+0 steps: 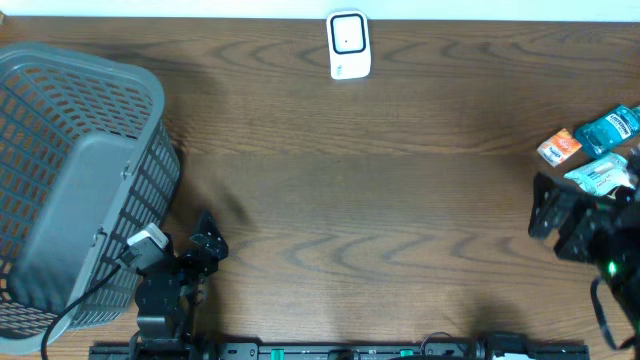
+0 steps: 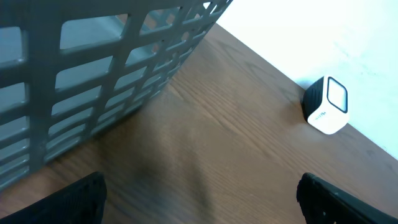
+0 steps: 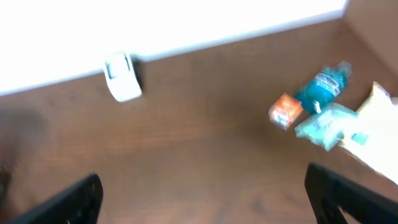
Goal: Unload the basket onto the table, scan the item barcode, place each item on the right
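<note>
The white barcode scanner (image 1: 349, 45) stands at the table's far edge, also seen in the left wrist view (image 2: 326, 104) and the right wrist view (image 3: 122, 76). Items lie at the right edge: an orange box (image 1: 559, 147) (image 3: 285, 111), a blue bottle (image 1: 612, 126) (image 3: 320, 89) and a teal packet (image 1: 598, 174) (image 3: 324, 126). My right gripper (image 1: 540, 208) (image 3: 205, 193) hovers just in front of them, open and empty. My left gripper (image 1: 208, 240) (image 2: 202, 199) is open and empty at the front left, beside the basket.
A large grey slatted basket (image 1: 150, 190) (image 2: 93, 74) fills the left side of the table, its wall close to my left arm. A pale packet (image 3: 379, 130) lies to the right of the teal one at the right edge. Bare brown wood lies between the arms.
</note>
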Robot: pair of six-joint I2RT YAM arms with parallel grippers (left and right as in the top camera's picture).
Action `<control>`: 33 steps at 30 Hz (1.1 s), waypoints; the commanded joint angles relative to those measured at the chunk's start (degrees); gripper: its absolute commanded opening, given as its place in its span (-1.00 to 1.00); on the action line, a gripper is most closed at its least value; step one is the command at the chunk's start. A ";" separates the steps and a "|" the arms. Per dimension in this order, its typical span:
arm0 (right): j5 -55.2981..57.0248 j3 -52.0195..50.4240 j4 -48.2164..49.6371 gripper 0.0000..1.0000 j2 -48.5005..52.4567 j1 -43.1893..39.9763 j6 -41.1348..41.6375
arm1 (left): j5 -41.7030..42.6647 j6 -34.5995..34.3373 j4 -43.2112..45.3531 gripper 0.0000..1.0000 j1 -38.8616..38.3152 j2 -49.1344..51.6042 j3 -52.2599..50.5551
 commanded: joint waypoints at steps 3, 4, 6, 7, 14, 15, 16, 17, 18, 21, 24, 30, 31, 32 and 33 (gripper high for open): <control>0.50 -11.61 9.44 0.99 -9.07 2.84 0.42 | -0.70 -0.09 -1.16 0.96 0.17 -0.42 -0.50; 0.48 -13.97 11.52 0.99 -10.73 2.95 0.42 | -0.70 -0.09 -1.16 0.96 0.17 -0.42 -0.50; 0.50 -19.41 16.00 0.99 -14.29 2.95 0.42 | -0.72 -0.09 -1.16 0.96 0.17 -0.39 -0.50; 0.50 -22.82 18.78 0.99 -16.41 2.95 0.42 | -0.70 -0.09 -1.16 0.96 0.17 -0.39 -0.50; 0.50 -40.74 34.86 0.99 -26.99 2.93 0.44 | -0.72 -0.09 -1.16 0.96 0.17 -0.42 -0.50; 0.50 -43.12 37.31 0.99 -28.35 2.89 0.42 | -0.70 -0.09 -1.16 0.96 0.17 -0.39 -0.50; 0.50 -45.16 39.28 0.99 -29.46 2.71 0.42 | -0.72 -0.09 -1.16 0.96 0.17 -0.39 -0.50; 0.50 -47.34 41.51 0.99 -30.73 2.49 0.42 | -0.70 -0.09 -1.16 0.95 0.17 -0.39 -0.50; 0.50 -49.07 43.25 0.99 -31.74 2.29 0.44 | -0.72 -0.09 -1.16 0.96 0.17 -0.42 -0.50; 0.50 -54.10 48.57 0.99 -34.84 1.90 0.44 | -0.72 -0.09 -1.16 0.96 0.17 -0.39 -0.50; 0.57 -59.01 54.29 0.98 -38.07 1.60 0.42 | -0.70 -0.09 -1.16 0.96 0.17 -0.42 -0.50; 0.87 -71.49 67.21 0.98 -46.75 0.35 0.48 | -0.70 -0.09 -1.16 0.96 0.17 -0.39 -0.50; 0.31 -73.61 69.31 0.98 -48.39 -0.20 0.61 | -0.70 -0.09 -1.16 0.95 0.17 -0.42 -0.50; -0.11 -75.43 71.56 0.99 -49.35 -0.87 1.18 | -0.70 -0.09 -1.16 0.96 0.17 -0.42 -0.50; -0.63 -77.07 74.71 0.99 -49.07 -1.55 2.62 | -0.70 -0.09 -1.16 0.96 0.17 -0.39 -0.50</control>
